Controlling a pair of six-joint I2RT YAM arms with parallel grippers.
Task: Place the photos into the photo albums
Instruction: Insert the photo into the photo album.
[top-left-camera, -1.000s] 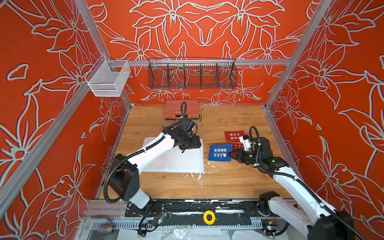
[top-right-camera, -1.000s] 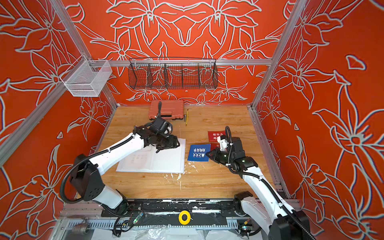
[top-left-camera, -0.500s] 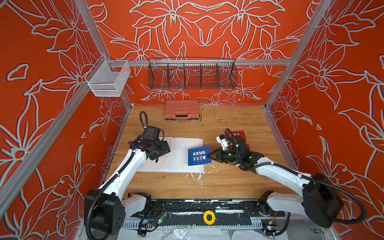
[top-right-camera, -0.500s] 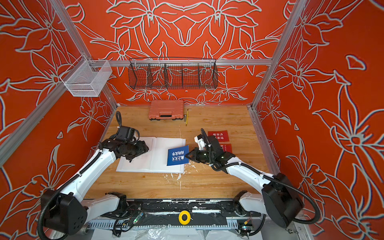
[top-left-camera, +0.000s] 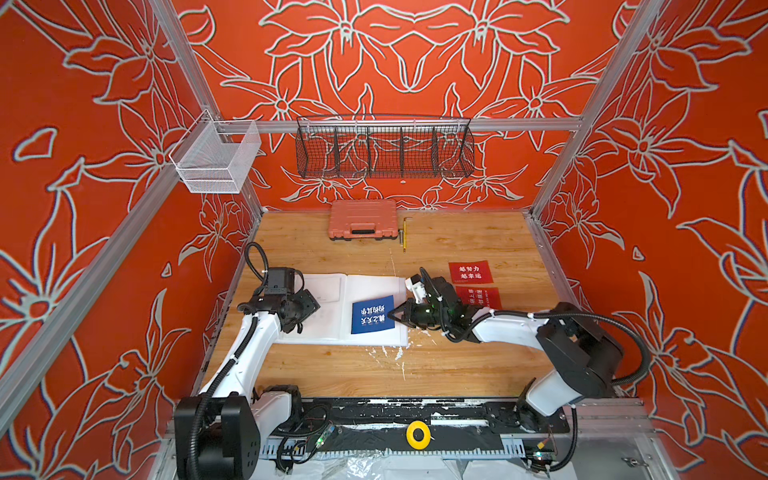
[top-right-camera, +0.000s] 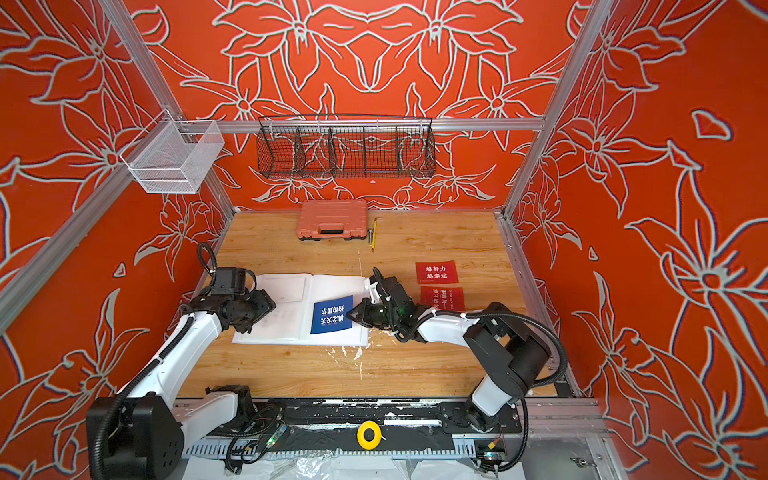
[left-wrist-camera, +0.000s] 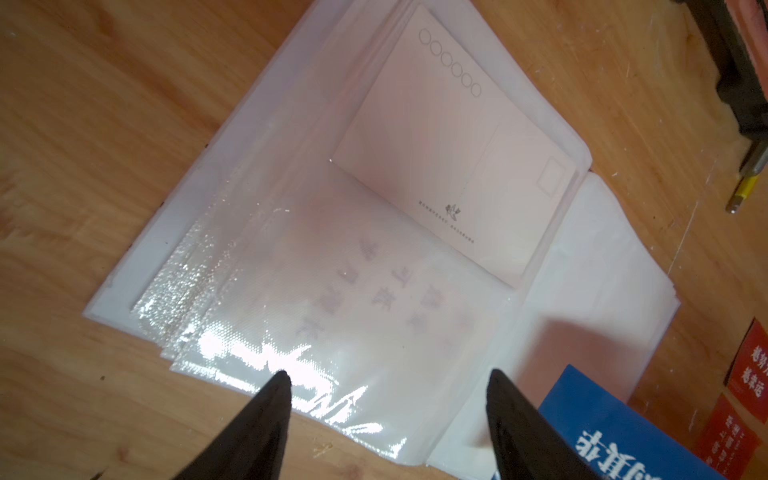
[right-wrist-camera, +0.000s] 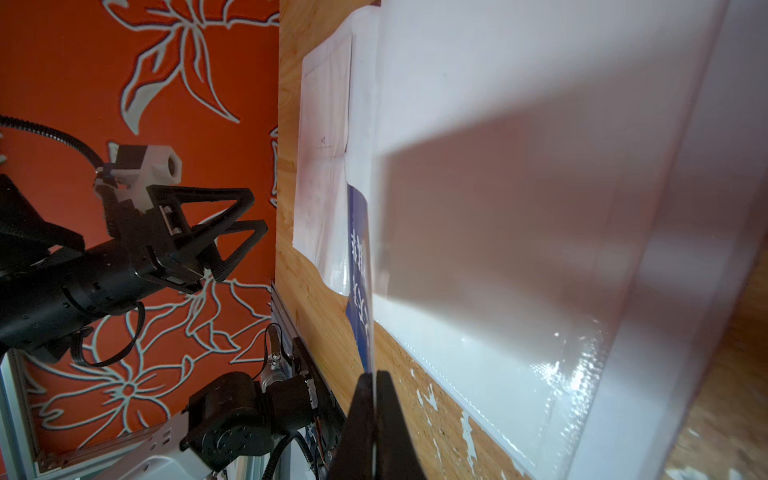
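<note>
The photo album (top-left-camera: 374, 286) (top-right-camera: 336, 284) lies open on the wooden table in both top views. My right gripper (top-left-camera: 390, 316) (right-wrist-camera: 374, 376) is shut on the edge of a blue photo (top-left-camera: 372, 314) (right-wrist-camera: 359, 257) and holds it tilted over the album's right page. My left gripper (top-left-camera: 311, 309) (left-wrist-camera: 388, 378) hangs open over the left page, holding nothing. A white photo (left-wrist-camera: 453, 166) sits in a sleeve of that page (left-wrist-camera: 291, 270). Two red photos (top-left-camera: 470, 272) (top-left-camera: 478, 297) lie on the table right of the album.
An orange-pink plastic case (top-left-camera: 363, 219) and a yellow pencil (top-left-camera: 404, 235) lie by the back wall. A black wire basket (top-left-camera: 384, 147) and a white mesh basket (top-left-camera: 216, 158) hang above the table. A yellow tape roll (top-left-camera: 418, 434) sits on the front rail.
My right gripper has carried the blue photo leftward from the table to over the album's right page. My left arm has swung from the album's far right side back over the left page.
</note>
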